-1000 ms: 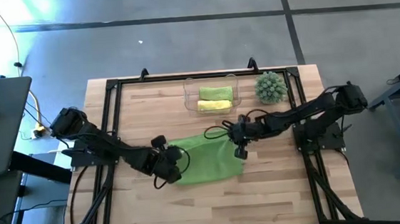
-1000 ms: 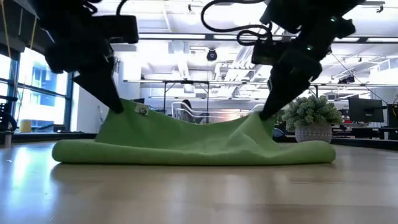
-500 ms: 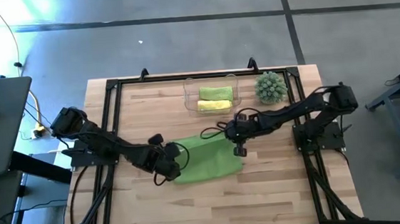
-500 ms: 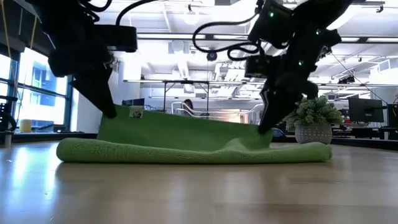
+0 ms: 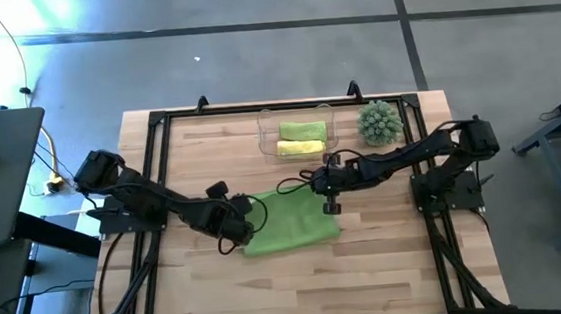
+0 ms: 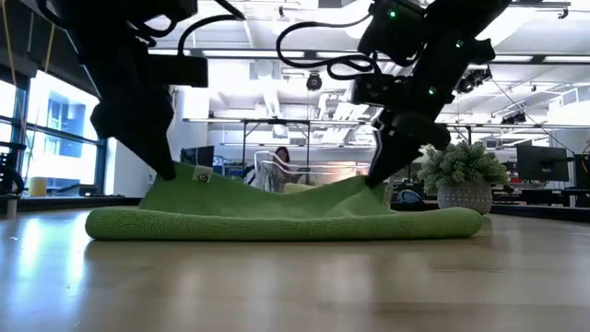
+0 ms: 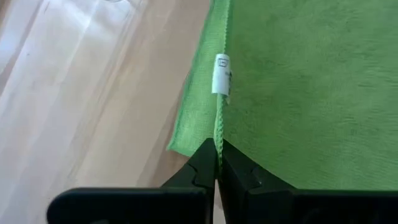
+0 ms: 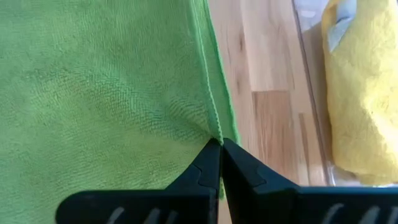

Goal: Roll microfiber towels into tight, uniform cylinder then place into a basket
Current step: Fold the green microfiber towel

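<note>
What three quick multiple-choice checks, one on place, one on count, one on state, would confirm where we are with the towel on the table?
1. Where does the basket stand?
A. At the table's far edge, beside the spiky plant
B. At the near edge
C. Under the left arm

2. How many rolled towels lie in the basket?
A. None
B. Two
C. Four

3. What are both grippers doing?
A. Hanging open above the basket
B. Shut on an edge of the green towel
C. Holding the plant

Answers:
1 A: the high view shows the clear tub next to the plant.
2 B: one green roll and one yellow roll lie inside.
3 B: the left gripper and the right gripper each pinch the towel's hem.
</note>
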